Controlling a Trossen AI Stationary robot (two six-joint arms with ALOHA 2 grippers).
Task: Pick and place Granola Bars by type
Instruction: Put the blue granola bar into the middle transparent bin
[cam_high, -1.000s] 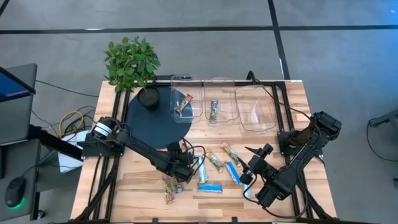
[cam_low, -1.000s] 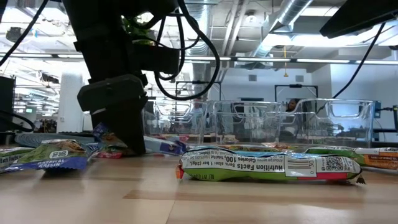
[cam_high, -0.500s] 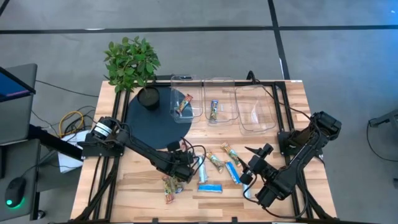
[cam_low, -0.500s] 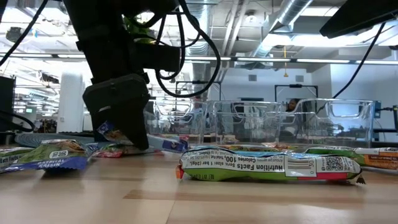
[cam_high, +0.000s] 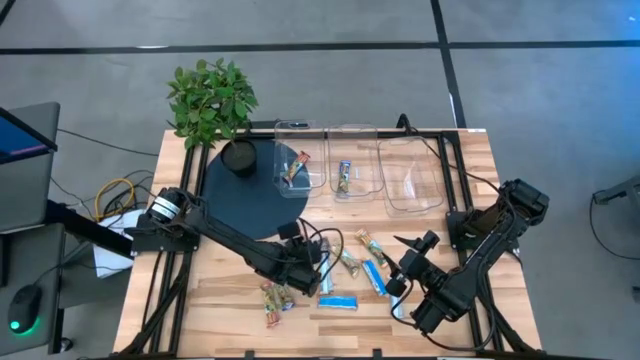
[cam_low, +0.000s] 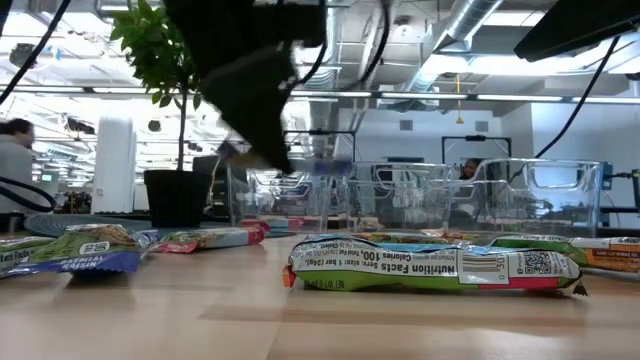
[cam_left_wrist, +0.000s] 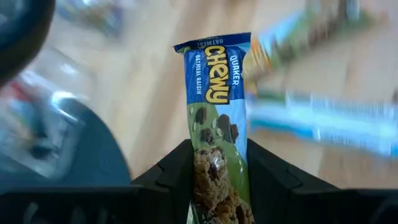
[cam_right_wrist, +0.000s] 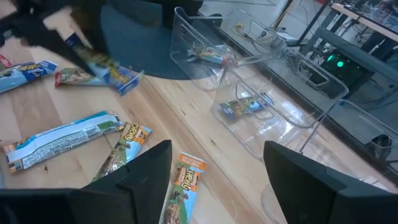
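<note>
My left gripper (cam_high: 312, 262) hangs over the middle of the table, shut on a blue-and-green Chewy bar (cam_left_wrist: 216, 106). The low view shows that gripper (cam_low: 262, 130) well above the tabletop. Several more wrapped bars lie flat on the wood: a light blue one (cam_high: 338, 301), a blue one (cam_high: 375, 278), brown-orange ones (cam_high: 346, 262) (cam_high: 372, 245) and one near the front (cam_high: 272, 298). My right gripper (cam_high: 400, 262) waits open to the right of the bars, touching nothing; in its own view it (cam_right_wrist: 217, 186) hovers over them. My left gripper pinches the Chewy bar between its two fingers (cam_left_wrist: 177, 174), on the green end of the wrapper (cam_left_wrist: 214, 168). The blue end (cam_left_wrist: 214, 53) sticks out past the fingertips. The bar is lifted clear of the table, and the right wrist view shows it (cam_right_wrist: 107, 67) tilted in the air.
Three clear tubs stand in a row at the far side: the left one (cam_high: 298, 165) holds a brown-orange bar, the middle one (cam_high: 352, 170) a blue bar, the right one (cam_high: 412, 175) none that I can see. A potted plant (cam_high: 212, 105) sits on a dark round mat (cam_high: 250, 200).
My left gripper has risen from the tabletop with the Chewy bar in its fingers and shifted a little toward the right edge. The bar has gone from lying among the others to being lifted clear. The right arm has kept still.
</note>
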